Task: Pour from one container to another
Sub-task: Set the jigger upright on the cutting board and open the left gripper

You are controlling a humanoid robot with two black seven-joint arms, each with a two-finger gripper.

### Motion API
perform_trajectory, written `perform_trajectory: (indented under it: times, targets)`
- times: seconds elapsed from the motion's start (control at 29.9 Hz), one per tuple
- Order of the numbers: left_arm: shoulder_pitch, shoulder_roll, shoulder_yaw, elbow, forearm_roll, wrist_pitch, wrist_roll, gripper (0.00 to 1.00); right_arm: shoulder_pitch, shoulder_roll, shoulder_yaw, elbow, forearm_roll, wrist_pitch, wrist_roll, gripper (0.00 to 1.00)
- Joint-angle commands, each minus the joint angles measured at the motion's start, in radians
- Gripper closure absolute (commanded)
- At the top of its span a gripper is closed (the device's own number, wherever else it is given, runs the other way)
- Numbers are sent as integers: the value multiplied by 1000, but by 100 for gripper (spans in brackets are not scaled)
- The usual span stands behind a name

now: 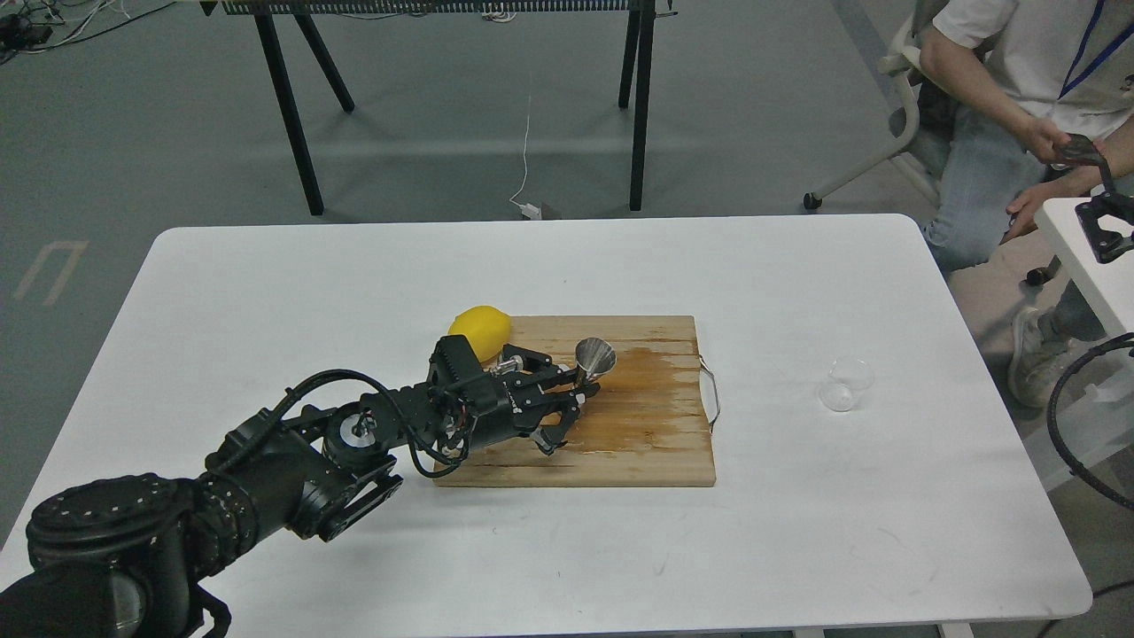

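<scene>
Jigger (595, 359) was held over the wooden cutting board (638, 443), tilted, with its open upper cone turned toward you and to the right. Your left gripper (580, 390) had reached in from the lower left over the board; its upper finger (563, 377) lay against the jigger's narrow waist and its lower finger (554, 439) came up to the jigger too, so the jaws looked closed on it. Lemon (481, 330) rested at the board's upper left corner, just behind the wrist. A brown wet stain covered the board's middle and right part. Glass cup (846, 383) lay on the white table (266, 292), well apart to the right of the board, apparently on its side, though I could not be sure. Your right gripper was only partly in view.
</scene>
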Motion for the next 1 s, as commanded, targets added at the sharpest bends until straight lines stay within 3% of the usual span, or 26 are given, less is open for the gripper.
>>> perform_trajectory:
  times: [0.0,0.4,0.53,0.74,0.9,0.97]
  targets:
    - [-2,0,-1,0,0,0,0,82,-1,-8,0,1,0,0,0,0]
    - [-4,0,7,-1,0,0,0,53,-9,-10,2,1,0,0,0,0]
    - [-2,0,7,-1,0,0,0,35,-9,-10,2,1,0,0,0,0]
    - [-1,0,7,-10,0,0,0,31,-10,-10,2,2,0,0,0,0]
    - [-2,0,-13,-46,0,0,0,18,-10,-10,2,1,0,0,0,0]
    - [-1,15,-11,-76,0,0,0,18,-10,-10,2,1,0,0,0,0]
